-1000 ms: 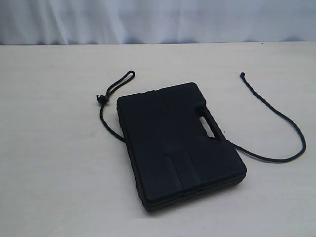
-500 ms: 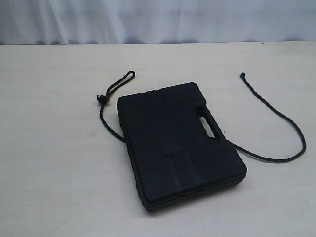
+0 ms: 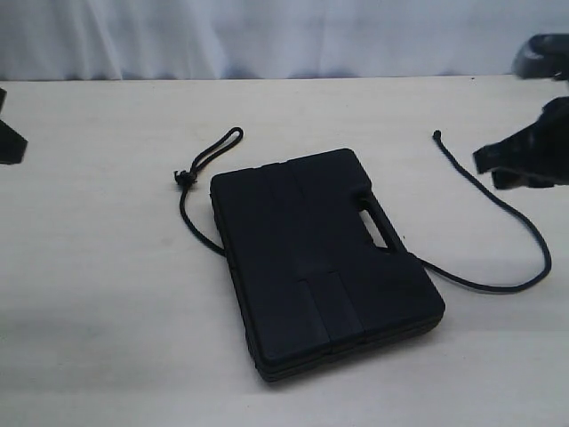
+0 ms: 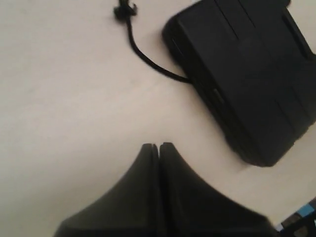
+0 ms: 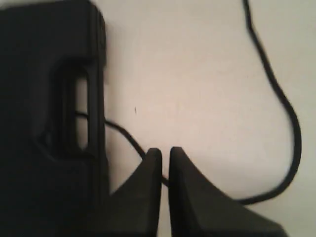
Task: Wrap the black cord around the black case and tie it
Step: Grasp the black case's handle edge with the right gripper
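Note:
The black case lies flat on the table, its handle slot towards the right. The black cord runs under it. The cord's loop and knot lie at the case's far left corner, and its plain end curls out to the right. My left gripper is only partly in view at the left edge, well away from both. In the left wrist view it is shut and holds nothing. My right gripper hovers above the right cord end. Its tips are almost touching, with nothing between them.
The pale table spreads wide on every side of the case. A white curtain closes off the back. Another dark part of the right arm shows at the top right corner.
Both arms have come into the exterior view, the left at the left edge and the right at the right edge. Case and cord have not moved.

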Robot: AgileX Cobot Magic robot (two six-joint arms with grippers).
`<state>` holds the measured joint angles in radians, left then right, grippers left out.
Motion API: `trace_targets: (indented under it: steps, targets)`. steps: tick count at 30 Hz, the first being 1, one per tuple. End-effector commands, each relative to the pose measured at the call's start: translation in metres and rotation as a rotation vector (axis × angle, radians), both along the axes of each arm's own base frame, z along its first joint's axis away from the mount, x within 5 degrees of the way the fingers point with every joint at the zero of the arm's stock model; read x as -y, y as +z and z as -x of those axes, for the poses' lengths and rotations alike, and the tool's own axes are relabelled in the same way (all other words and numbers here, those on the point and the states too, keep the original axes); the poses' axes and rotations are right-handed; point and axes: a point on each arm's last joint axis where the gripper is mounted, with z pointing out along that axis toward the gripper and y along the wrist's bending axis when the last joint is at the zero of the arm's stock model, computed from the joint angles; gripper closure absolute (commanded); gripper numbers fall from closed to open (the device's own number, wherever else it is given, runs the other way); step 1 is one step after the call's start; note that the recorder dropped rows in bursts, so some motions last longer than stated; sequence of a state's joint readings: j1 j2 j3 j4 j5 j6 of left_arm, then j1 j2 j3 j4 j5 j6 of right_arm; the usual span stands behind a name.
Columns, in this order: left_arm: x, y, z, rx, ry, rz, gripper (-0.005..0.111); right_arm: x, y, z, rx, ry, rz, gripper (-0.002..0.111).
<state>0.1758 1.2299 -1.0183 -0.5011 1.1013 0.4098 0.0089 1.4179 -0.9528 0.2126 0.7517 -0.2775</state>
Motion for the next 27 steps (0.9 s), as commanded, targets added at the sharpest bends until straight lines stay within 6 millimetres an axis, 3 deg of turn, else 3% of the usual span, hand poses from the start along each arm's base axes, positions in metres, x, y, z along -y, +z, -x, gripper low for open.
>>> trace_targets:
  steps: [1, 3, 6, 14, 20, 27]
  targets:
    - [0.017, -0.017, -0.003, -0.012, -0.112, -0.008, 0.107, -0.032, -0.023, -0.032, -0.176, 0.111, 0.252, 0.103]
    - [0.03, -0.024, -0.001, -0.016, -0.173, -0.043, 0.107, -0.055, -0.03, -0.042, -0.172, 0.14, 0.274, 0.103]
    - [0.048, -0.037, 0.005, -0.027, -0.272, -0.102, 0.107, -0.07, -0.044, -0.059, -0.197, 0.135, 0.225, 0.098]
    - [0.064, -0.062, 0.014, -0.025, -0.345, -0.162, 0.107, -0.086, -0.087, -0.092, -0.252, 0.112, 0.146, 0.057]
    - [0.064, -0.063, 0.011, 0.012, -0.322, -0.153, 0.103, -0.09, -0.11, -0.098, -0.264, 0.094, 0.11, 0.057]
    - [0.072, -0.067, 0.005, 0.022, -0.331, -0.073, 0.075, -0.099, -0.124, -0.098, -0.299, 0.149, 0.035, 0.058]
